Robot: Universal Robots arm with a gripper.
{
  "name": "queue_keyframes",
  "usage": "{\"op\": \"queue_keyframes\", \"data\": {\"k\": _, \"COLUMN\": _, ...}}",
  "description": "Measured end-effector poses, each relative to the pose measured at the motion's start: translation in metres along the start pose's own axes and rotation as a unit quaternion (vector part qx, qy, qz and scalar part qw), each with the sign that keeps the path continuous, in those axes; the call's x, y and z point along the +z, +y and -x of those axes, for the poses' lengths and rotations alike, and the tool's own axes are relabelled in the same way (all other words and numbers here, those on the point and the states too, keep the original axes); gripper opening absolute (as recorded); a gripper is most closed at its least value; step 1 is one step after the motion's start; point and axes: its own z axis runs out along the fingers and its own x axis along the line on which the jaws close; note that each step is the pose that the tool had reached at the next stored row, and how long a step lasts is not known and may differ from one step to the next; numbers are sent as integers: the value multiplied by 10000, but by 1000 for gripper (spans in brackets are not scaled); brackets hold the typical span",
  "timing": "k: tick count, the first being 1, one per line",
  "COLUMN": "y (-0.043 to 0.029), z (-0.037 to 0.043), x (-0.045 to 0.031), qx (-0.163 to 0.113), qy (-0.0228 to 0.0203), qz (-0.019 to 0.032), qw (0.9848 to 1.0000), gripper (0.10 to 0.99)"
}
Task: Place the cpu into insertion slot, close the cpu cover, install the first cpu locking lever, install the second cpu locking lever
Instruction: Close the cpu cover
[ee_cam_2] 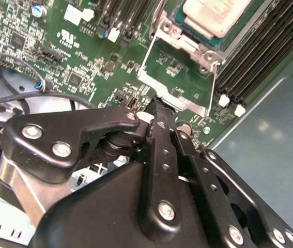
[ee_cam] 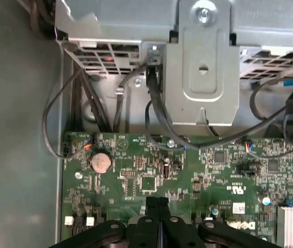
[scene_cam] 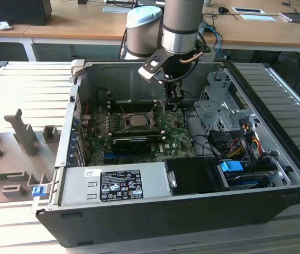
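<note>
The cpu (scene_cam: 137, 120) lies flat in the insertion slot (scene_cam: 125, 123) on the green board; in the second wrist view its pale top (ee_cam_2: 214, 14) sits inside the slot's silvery rim (ee_cam_2: 173, 30). The cpu cover (ee_cam_2: 173, 99) is swung open away from the slot, and green board shows through its window. A thin wire lever (ee_cam_2: 216, 85) runs along one side of it. My gripper (ee_cam_2: 156, 103) is shut, its black fingertips right at the cover's free edge; whether they touch it I cannot tell. In the exterior view the gripper (scene_cam: 173, 104) hangs just to the right of the slot.
The open case (scene_cam: 276, 132) holds a black expansion card (scene_cam: 131, 143), a power supply (scene_cam: 112, 184) at the front and a drive cage (scene_cam: 218, 108) with cables on the exterior view's right. A coin battery (ee_cam: 101, 162) and black cables (ee_cam: 156, 111) lie beyond my fingertips.
</note>
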Motion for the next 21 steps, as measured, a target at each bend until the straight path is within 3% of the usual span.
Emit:
{"op": "queue_keyframes", "data": {"k": 9, "y": -44, "z": -2, "x": 2, "qx": -1, "qy": 0, "qz": -4, "qw": 10000, "gripper": 106}}
{"op": "queue_keyframes", "data": {"k": 21, "y": -198, "z": -7, "x": -3, "qx": -1, "qy": 0, "qz": -5, "qw": 10000, "gripper": 106}}
